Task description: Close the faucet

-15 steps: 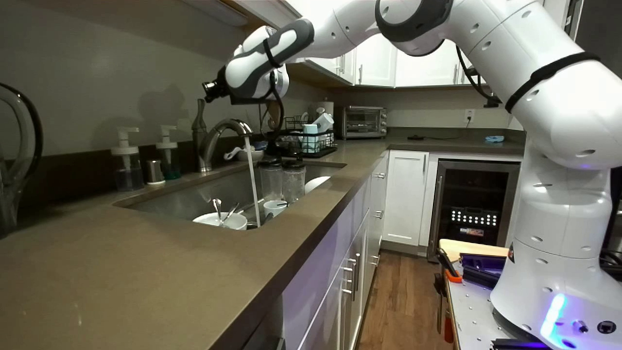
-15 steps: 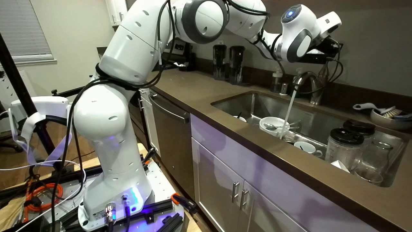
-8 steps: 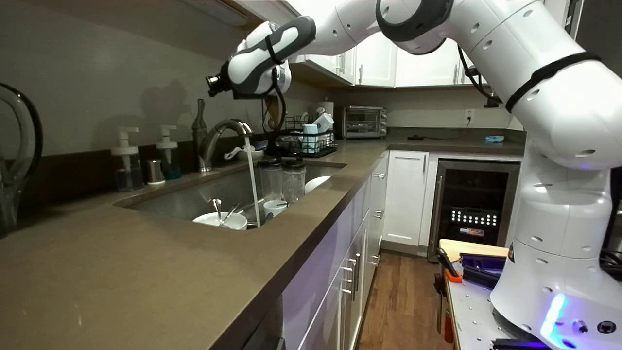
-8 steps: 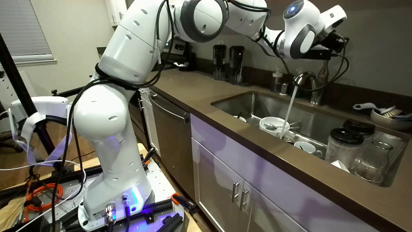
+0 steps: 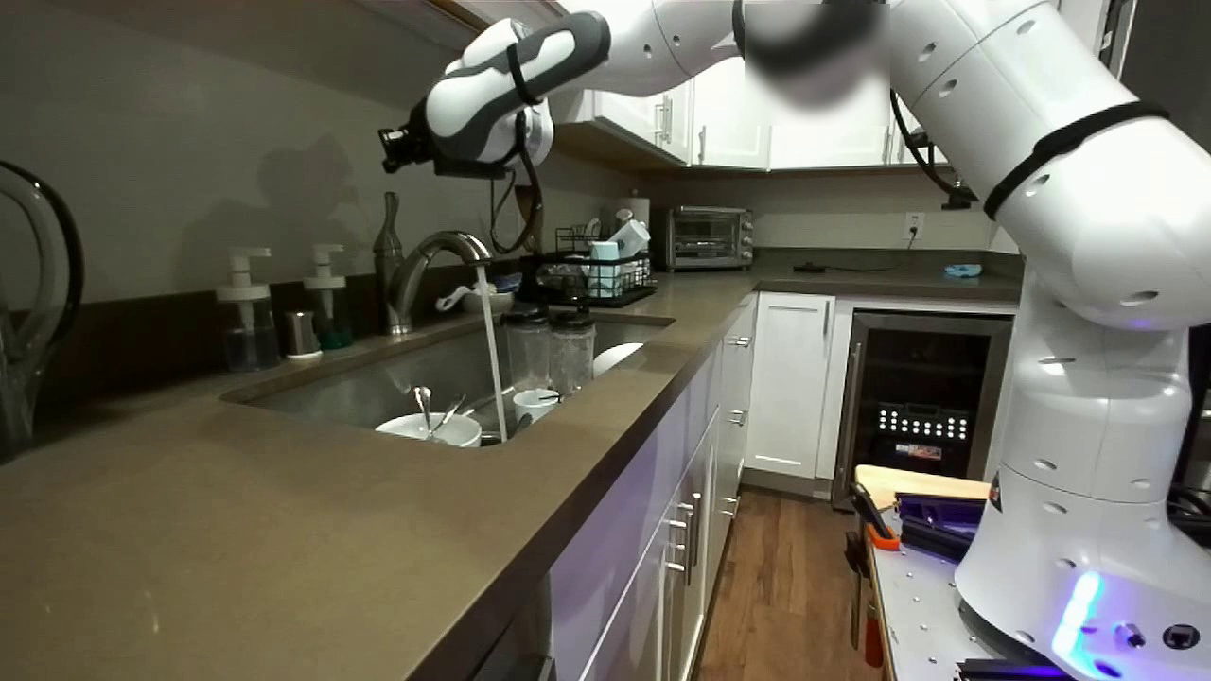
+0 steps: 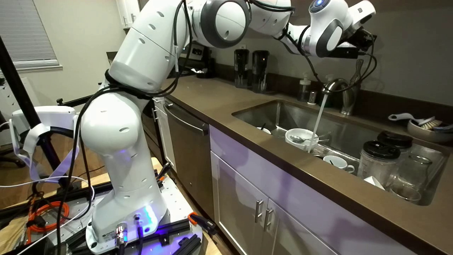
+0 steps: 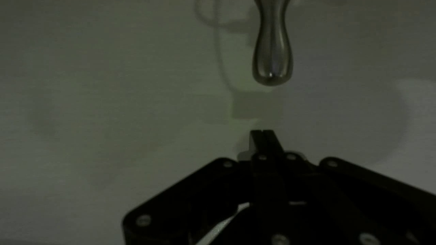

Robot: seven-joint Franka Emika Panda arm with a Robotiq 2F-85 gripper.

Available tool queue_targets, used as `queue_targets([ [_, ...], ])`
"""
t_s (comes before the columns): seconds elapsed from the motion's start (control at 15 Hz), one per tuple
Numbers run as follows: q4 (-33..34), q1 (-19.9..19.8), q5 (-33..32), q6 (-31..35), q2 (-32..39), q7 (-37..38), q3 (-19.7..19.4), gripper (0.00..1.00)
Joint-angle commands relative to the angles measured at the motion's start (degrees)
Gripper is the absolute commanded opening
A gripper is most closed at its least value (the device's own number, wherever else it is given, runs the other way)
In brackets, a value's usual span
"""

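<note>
Gripper (image 7: 262, 131) has risen, fingertips (image 7: 256, 139) together, facing the grey wall (image 5: 161, 142) above the brown counter (image 5: 284, 511).

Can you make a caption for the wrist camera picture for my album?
The shut gripper before a shadowed wall, apart from the shiny faucet handle.

Arm (image 6: 138, 63): glossy white, rounded, small oval dimples (image 5: 1140, 298). Dark grey ring (image 6: 208, 24) around white disc (image 6: 231, 21). Black straps (image 5: 1064, 144), loose black cables (image 6: 148, 94) along arm. Wrist (image 6: 325, 19): white, grey-trimmed, grey pad (image 6: 314, 7) with blue light (image 6: 320, 3). Base (image 5: 1116, 567): white, flared, glowing blue strip (image 5: 1077, 615), dark round port (image 5: 1181, 637), silver plug (image 6: 121, 232). Gripper (image 7: 262, 130): black, slim fingers (image 7: 258, 140), pale round screws (image 7: 143, 220).
</note>
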Motion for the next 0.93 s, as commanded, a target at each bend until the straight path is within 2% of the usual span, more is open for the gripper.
queue_targets([
  [0.0,2.47,-0.71,0.23,-3.33,1.07,-1.14,1.94,0.04],
  [0.87,4.06,3.28,0.17,-3.91,3.55,0.42,-3.02,0.04],
])
